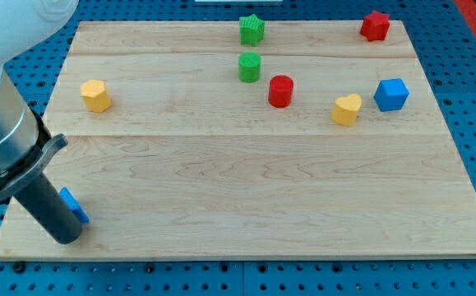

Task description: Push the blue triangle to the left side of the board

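The blue triangle [75,205] lies at the lower left corner of the wooden board [246,189], mostly hidden behind my rod. My tip [65,239] rests on the board just below and left of the triangle, touching or nearly touching it. Only a small blue edge of the block shows to the right of the rod.
A yellow hexagon block [96,95] sits at the left. A green star [251,30] and green cylinder [249,67] stand at top centre. A red cylinder [280,90], yellow heart [346,109], blue cube [391,94] and red block [375,25] lie at the right.
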Tool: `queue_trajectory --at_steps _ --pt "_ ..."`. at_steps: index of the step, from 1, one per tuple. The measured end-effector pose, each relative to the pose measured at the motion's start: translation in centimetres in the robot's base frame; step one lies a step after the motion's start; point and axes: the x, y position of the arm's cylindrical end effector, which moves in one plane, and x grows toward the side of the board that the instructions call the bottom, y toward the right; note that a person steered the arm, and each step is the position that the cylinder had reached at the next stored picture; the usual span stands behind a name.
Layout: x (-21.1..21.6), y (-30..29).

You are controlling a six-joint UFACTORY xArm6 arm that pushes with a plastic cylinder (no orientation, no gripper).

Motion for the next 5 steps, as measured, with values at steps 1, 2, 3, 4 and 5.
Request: queue_trajectory --at_steps 1,2,3,4,5 --pt "-0.8 3.2" --pt "-2.2 5.7" --pt "-3.1 3.8" --pt "-3.1 2.1" --pt "-3.1 1.8"
